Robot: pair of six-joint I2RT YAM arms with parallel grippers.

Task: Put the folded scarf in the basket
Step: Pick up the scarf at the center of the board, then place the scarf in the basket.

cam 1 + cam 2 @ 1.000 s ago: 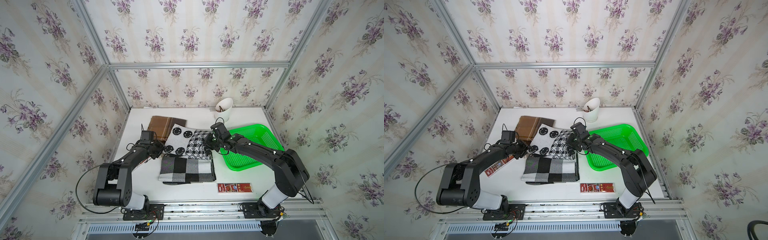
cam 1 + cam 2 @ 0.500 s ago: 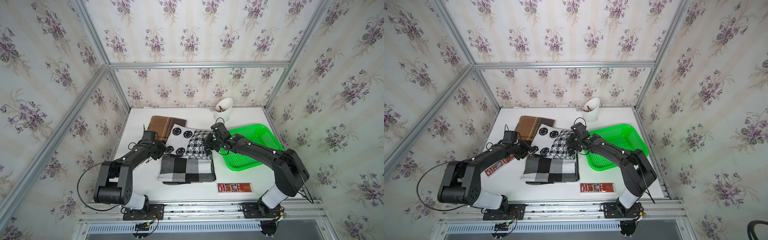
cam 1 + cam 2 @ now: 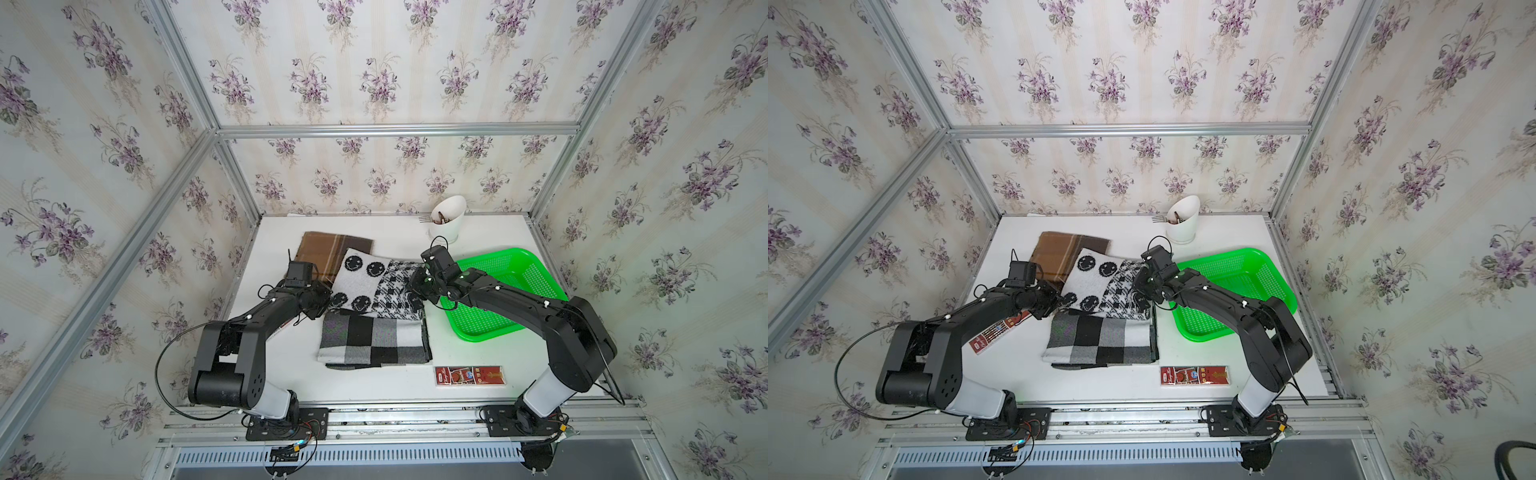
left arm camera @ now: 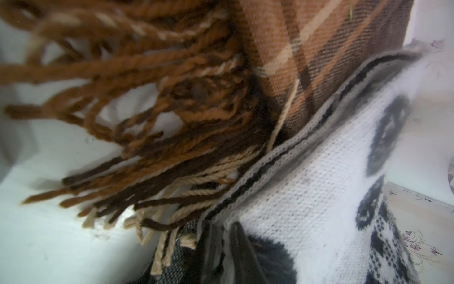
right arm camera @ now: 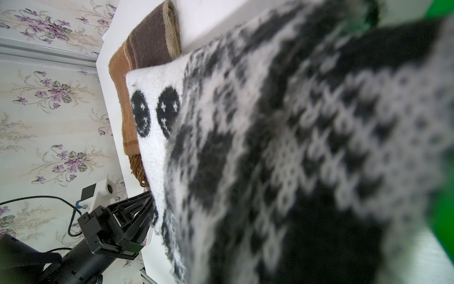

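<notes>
You had both grippers clenched on the folded scarf [image 3: 374, 286]: the left gripper [image 3: 326, 301] pinched its nine o'clock edge, the right gripper [image 3: 415, 286] its three o'clock edge. The scarf lay overlapping the checked scarf [image 3: 374, 345]. The basket [image 3: 513, 252], at three o'clock, held nothing. By my judgement, lifting and carrying were left.

Update on my left gripper [image 3: 327, 300]: the jaws stood apart until half a second ago and are now clamped. My fingers [image 4: 239, 248] pinch the scarf [image 3: 363, 284] at its corner, with the grey hem squeezed between them. Over the same second my wrist crept slightly forward, bringing that corner in between my fingertips.
</notes>
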